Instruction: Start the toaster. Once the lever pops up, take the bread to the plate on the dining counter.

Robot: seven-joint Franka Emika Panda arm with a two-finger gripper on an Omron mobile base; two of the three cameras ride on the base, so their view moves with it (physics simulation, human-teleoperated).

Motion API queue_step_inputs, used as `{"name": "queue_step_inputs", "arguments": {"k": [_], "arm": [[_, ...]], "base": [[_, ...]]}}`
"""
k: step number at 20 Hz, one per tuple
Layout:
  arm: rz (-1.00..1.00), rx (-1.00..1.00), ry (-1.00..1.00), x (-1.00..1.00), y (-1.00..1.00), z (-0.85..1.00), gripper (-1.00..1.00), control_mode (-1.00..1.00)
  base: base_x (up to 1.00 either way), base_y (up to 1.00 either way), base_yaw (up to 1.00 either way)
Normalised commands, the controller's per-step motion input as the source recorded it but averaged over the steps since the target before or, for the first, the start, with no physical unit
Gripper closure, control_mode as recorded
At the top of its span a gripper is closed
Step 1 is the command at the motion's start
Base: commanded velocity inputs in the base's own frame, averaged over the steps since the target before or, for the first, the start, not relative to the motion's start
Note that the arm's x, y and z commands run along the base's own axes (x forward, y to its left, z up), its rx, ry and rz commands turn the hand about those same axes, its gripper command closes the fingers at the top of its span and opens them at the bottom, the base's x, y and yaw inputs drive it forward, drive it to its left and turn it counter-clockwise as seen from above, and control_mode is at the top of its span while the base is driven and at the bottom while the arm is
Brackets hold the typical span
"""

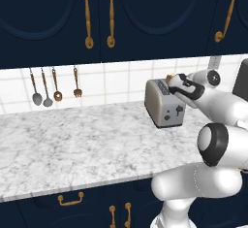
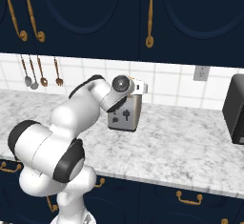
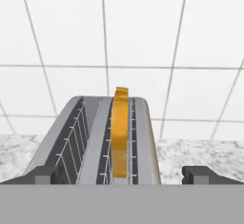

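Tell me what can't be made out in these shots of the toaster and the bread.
- Bread: edge-on in its slot in the hand view, its faces hidden by the toaster walls.
- Lever: too small in the left base view to tell up from down.
- Toaster top: covered by the arm in the right base view.
- End effector: only its fingertips show; jaws stand wide apart.
- Dark appliance: cut off by the right edge.

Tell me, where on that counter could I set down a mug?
Broad bare marble counter lies left of the toaster, below the hanging utensils. Another patch sits between toaster and the black appliance. Around the toaster, the arm crowds things.
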Motion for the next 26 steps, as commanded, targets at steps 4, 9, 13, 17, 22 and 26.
{"name": "queue_step_inputs", "arguments": {"k": [4, 9, 13, 17, 22, 26], "arm": [[0.0, 0.0, 0.02, 0.21, 0.0, -0.02, -1.0, -1.0], [0.0, 0.0, 0.04, 0.19, 0.0, -0.09, -1.0, -1.0], [0.0, 0.0, 0.04, 0.21, 0.01, -0.09, -1.0, -1.0], [0.0, 0.0, 0.05, 0.17, 0.02, -0.09, -1.0, -1.0], [0.0, 0.0, 0.04, 0.11, 0.01, -0.09, -1.0, -1.0], [0.0, 0.0, 0.03, 0.15, 0.0, -0.07, -1.0, -1.0]], "base": [[0.0, 0.0, 0.0], [0.0, 0.0, 0.0], [0.0, 0.0, 0.0], [0.0, 0.0, 0.0], [0.0, 0.0, 0.0], [0.0, 0.0, 0.0]]}}
